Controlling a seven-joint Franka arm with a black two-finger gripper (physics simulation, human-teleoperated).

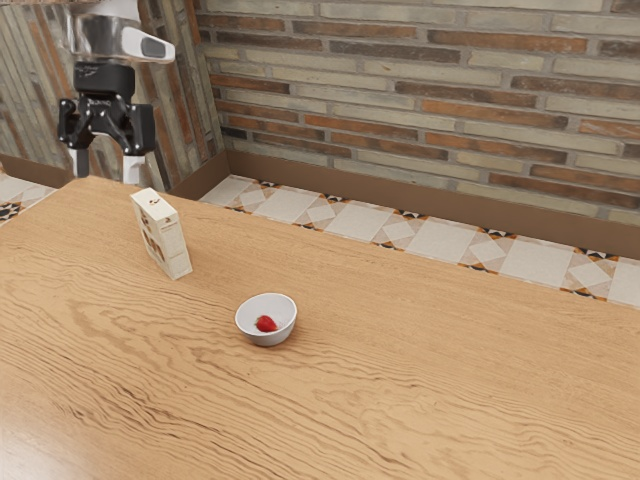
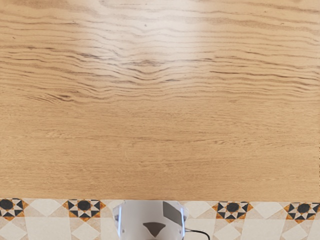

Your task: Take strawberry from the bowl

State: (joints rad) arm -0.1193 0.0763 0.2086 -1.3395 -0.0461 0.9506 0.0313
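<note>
The red strawberry (image 1: 266, 324) sits inside the little white bowl (image 1: 285, 332) on the wood table (image 1: 400, 375). A small box (image 1: 166, 238) stands near the bowl. The black claw (image 1: 108, 167) is up high, well away from the bowl, with its two fingers wide apart.

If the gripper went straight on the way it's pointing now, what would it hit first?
Probably the table: the gripper points down, and the wrist view looks onto wood. How near the edge it would land is hard to judge.
</note>
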